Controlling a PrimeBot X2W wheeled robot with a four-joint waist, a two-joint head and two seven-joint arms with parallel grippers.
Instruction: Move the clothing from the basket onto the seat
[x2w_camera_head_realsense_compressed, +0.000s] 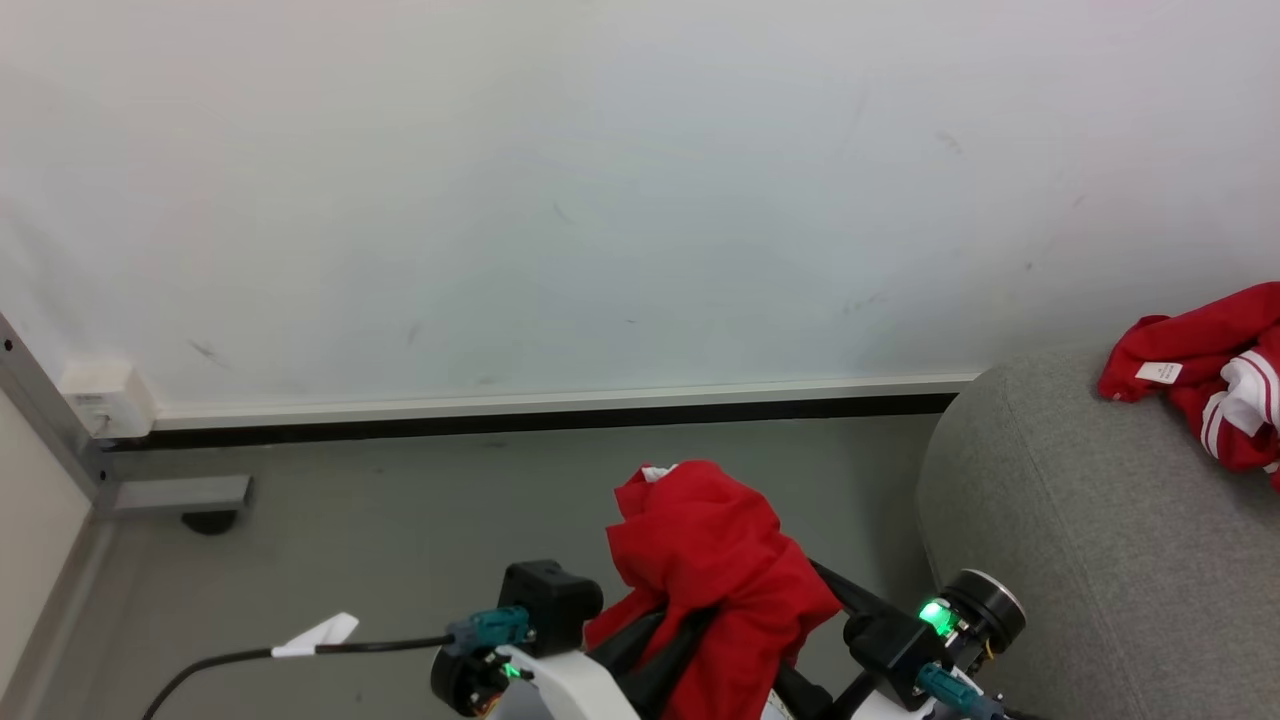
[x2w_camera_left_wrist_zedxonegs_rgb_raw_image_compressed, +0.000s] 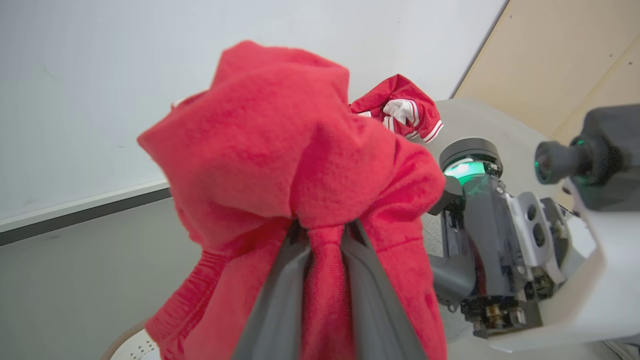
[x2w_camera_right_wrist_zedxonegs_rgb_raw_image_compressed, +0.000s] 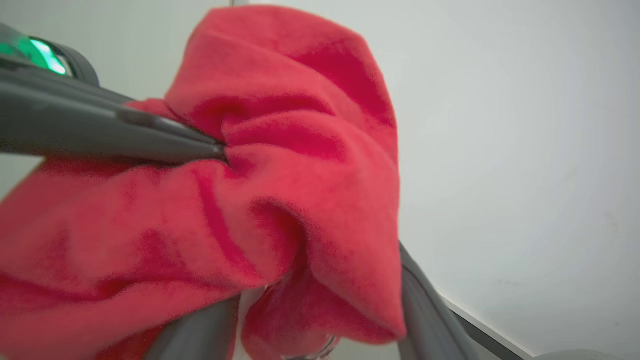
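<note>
A red piece of clothing (x2w_camera_head_realsense_compressed: 712, 560) hangs bunched up over the floor, left of the seat (x2w_camera_head_realsense_compressed: 1080, 560). My left gripper (x2w_camera_left_wrist_zedxonegs_rgb_raw_image_compressed: 325, 227) is shut on a fold of it, and the cloth drapes over both fingers. In the right wrist view my right gripper (x2w_camera_right_wrist_zedxonegs_rgb_raw_image_compressed: 320, 285) stands open, its fingers (x2w_camera_right_wrist_zedxonegs_rgb_raw_image_compressed: 425, 305) wide apart, with the hanging cloth sagging between them. Another red garment with white stripes (x2w_camera_head_realsense_compressed: 1215, 385) lies on the grey seat by the wall. A bit of the basket's brown rim (x2w_camera_left_wrist_zedxonegs_rgb_raw_image_compressed: 122, 342) and perforated wall peeks in at the bottom of the left wrist view.
A white wall with a baseboard (x2w_camera_head_realsense_compressed: 560, 405) runs behind grey floor (x2w_camera_head_realsense_compressed: 400, 520). A metal post and foot (x2w_camera_head_realsense_compressed: 175, 495) stand at the left corner. A black cable with a white tag (x2w_camera_head_realsense_compressed: 320, 635) trails from my left wrist. A tan panel (x2w_camera_left_wrist_zedxonegs_rgb_raw_image_compressed: 565, 65) stands beyond the seat.
</note>
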